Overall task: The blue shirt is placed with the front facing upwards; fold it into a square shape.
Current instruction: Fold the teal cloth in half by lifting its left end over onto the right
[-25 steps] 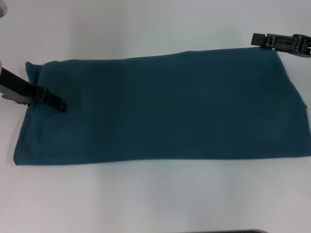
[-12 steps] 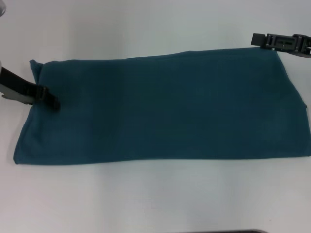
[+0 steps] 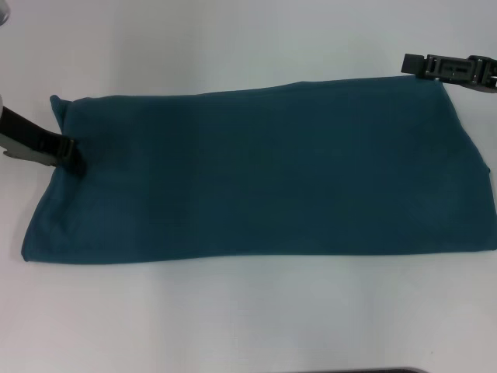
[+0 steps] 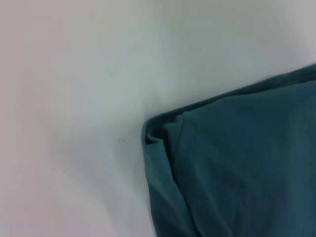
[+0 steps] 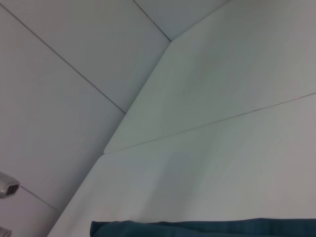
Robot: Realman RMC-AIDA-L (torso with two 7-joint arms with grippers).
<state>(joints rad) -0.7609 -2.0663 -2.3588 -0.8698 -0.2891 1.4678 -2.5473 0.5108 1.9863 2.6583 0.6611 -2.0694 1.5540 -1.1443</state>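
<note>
The blue shirt (image 3: pixel 264 171) lies on the white table as a long folded band, plain side up, with no lettering showing. My left gripper (image 3: pixel 71 155) sits low at the band's left end, its tip just over the cloth edge. The left wrist view shows that end's far corner of the shirt (image 4: pixel 237 168), with stacked layers and a small tuck. My right gripper (image 3: pixel 408 62) hovers just beyond the far right corner, apart from the cloth. In the right wrist view, a strip of the shirt (image 5: pixel 197 228) shows along one edge.
The white table (image 3: pixel 233 318) surrounds the shirt, with bare surface in front and behind. A dark edge (image 3: pixel 373 371) shows at the near side of the head view. The shirt's right end reaches the head view's border.
My left gripper has been closing in place over the cloth, at the band's left edge. The shirt's far left corner shifted slightly right. The right gripper has not moved.
</note>
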